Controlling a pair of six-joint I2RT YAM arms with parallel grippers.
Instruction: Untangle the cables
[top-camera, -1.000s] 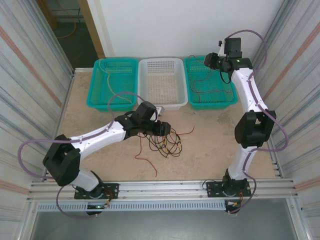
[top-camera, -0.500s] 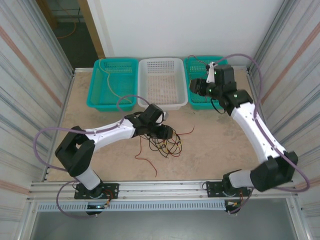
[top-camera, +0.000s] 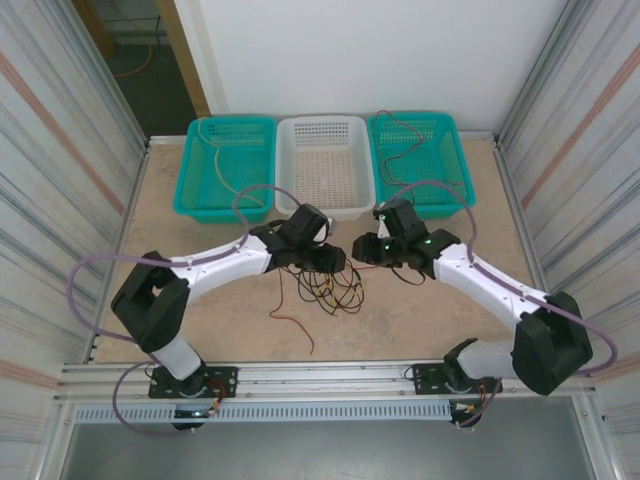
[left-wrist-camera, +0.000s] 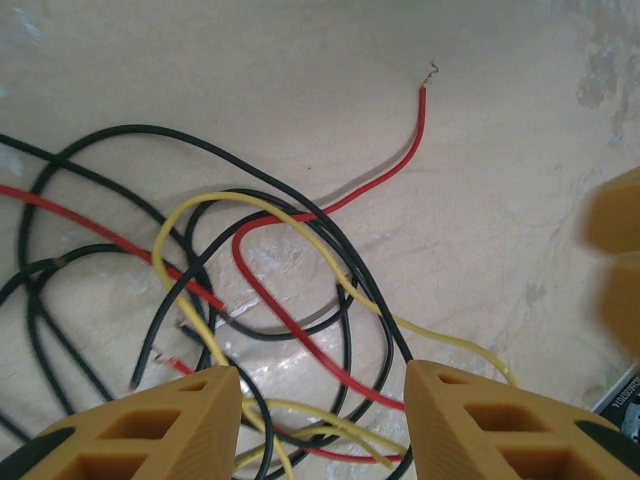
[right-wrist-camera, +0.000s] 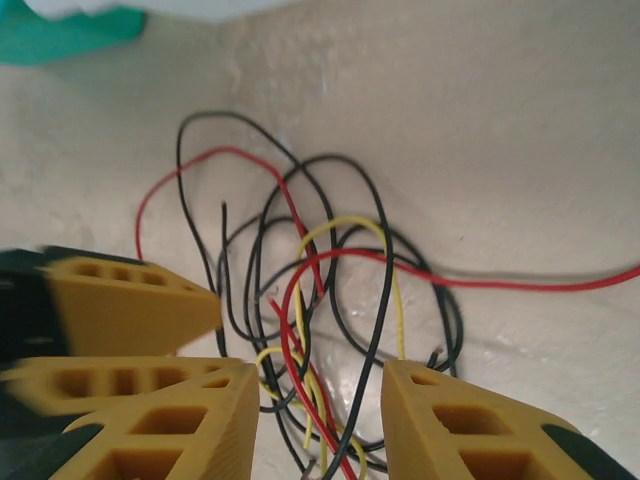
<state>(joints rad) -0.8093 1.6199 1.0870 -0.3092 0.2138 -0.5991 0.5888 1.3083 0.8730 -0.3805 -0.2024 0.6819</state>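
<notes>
Top external: thin red, black and yellow cables (top-camera: 330, 290) lie tangled at the middle of the beige surface (top-camera: 400, 320), at 6 o'clock from the white plastic basket (top-camera: 322, 207). Left wrist: left fingers (left-wrist-camera: 160, 430) stand moderately apart, empty, over the cables. Right wrist: right fingers (right-wrist-camera: 470, 430) are likewise parted and empty, with the cables at 12 o'clock.

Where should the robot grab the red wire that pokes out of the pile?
Near its loose tip, from straight above: there the red wire lies flat and alone on the table, while the rest crosses the other cables.
</notes>
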